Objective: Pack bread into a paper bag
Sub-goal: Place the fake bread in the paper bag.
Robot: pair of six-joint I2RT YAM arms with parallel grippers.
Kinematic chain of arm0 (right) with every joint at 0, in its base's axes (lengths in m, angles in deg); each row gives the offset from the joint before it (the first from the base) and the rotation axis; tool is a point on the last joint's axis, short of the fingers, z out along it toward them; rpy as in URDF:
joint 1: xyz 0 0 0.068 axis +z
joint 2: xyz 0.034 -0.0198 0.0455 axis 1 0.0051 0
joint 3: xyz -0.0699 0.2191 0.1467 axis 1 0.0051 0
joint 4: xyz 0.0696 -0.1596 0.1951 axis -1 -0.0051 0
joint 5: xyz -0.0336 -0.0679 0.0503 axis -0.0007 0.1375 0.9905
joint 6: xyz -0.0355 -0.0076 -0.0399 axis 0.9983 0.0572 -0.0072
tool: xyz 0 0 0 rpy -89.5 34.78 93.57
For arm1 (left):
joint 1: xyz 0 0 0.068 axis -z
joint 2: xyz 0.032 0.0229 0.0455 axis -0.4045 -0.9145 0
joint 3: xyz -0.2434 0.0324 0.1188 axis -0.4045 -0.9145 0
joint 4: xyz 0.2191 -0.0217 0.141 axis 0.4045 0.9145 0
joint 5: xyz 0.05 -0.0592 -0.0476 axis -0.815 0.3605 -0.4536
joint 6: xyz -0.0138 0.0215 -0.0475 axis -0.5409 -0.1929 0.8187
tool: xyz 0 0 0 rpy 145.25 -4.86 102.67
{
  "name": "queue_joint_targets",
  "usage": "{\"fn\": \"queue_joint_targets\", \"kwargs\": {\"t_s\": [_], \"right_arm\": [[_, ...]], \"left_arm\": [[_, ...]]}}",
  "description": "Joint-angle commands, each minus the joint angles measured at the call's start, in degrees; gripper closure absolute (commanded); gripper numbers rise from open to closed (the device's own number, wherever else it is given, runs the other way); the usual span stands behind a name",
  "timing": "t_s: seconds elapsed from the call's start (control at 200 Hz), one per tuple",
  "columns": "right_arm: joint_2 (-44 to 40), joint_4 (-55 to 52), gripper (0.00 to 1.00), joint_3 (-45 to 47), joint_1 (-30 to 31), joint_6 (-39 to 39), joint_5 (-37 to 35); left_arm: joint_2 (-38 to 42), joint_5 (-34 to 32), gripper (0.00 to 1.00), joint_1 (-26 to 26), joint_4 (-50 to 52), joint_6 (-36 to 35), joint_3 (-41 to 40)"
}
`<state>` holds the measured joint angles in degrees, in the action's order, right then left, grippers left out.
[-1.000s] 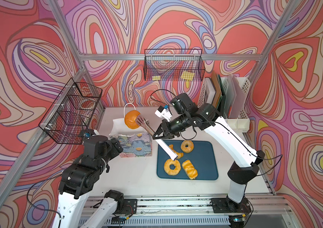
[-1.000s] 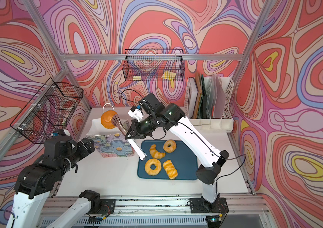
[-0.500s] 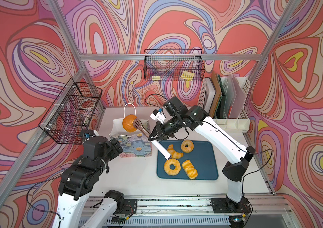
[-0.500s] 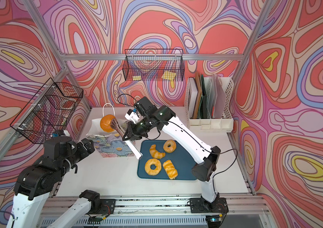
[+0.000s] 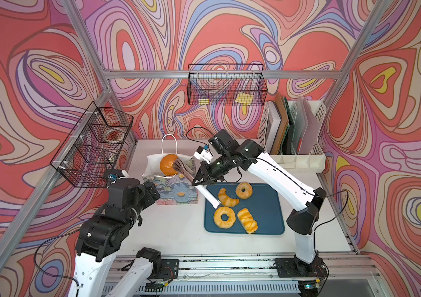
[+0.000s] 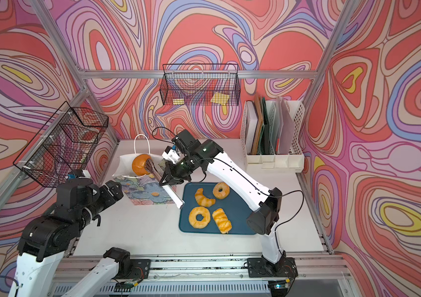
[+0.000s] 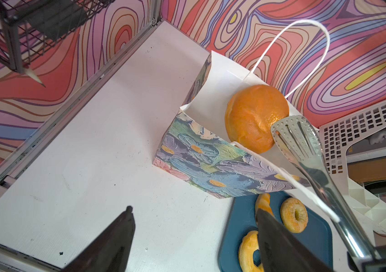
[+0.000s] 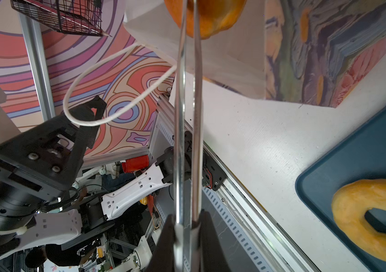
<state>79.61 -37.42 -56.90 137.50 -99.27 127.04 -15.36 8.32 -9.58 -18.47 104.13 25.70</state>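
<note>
Logged white bench (image 5: 178, 231) carrying everything. Found dark blue rectangular tray (image 5: 268, 205) flat on the bench's right part, just beside an upright paper bag with pastel flower print and white cord handles (image 5: 178, 195), mouth open.

Noted right hand (image 5: 200, 180) clamped tight on long steel tongs with a white handle end (image 5: 185, 171), reaching over the bag. Saw tong tips pinching a round orange-brown bun (image 5: 168, 167) at the bag's mouth, against the white inner wall. Could not tell whether the bun touches paper.

Noted left hand (image 5: 152, 190) spread wide, empty, just beside the bag's near corner.

Counted four pastries on the tray:
- golden ring doughnut near the front (image 5: 224, 217)
- striped twisted roll (image 5: 247, 220)
- curved croissant (image 5: 226, 198)
- second ring doughnut at the back (image 5: 243, 190)
</note>
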Motion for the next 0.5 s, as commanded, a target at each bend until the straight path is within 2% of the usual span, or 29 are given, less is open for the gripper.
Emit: {"fn": "queue_joint_targets", "kwargs": {"t_s": [0.0,0.195,0.341,0.496], "right_arm": [[0.8,2.5,0.91,-1.7,0.3,0.4,1.6],[1.2,3.0,0.80,-1.7,0.2,0.0,2.2],[1.2,3.4,0.76,-1.7,0.3,-0.2,2.5],[1.1,3.7,0.76,-1.6,0.2,-0.3,2.3]], "left_arm": [[0.1,0.1,0.14,0.3,0.3,-0.7,-0.3],[0.1,-0.2,0.14,0.3,0.4,-0.9,-0.2],[0.1,0.1,0.14,0.3,0.3,-0.9,-0.4],[0.1,0.2,0.14,0.3,0.1,-0.9,-0.7]]}}
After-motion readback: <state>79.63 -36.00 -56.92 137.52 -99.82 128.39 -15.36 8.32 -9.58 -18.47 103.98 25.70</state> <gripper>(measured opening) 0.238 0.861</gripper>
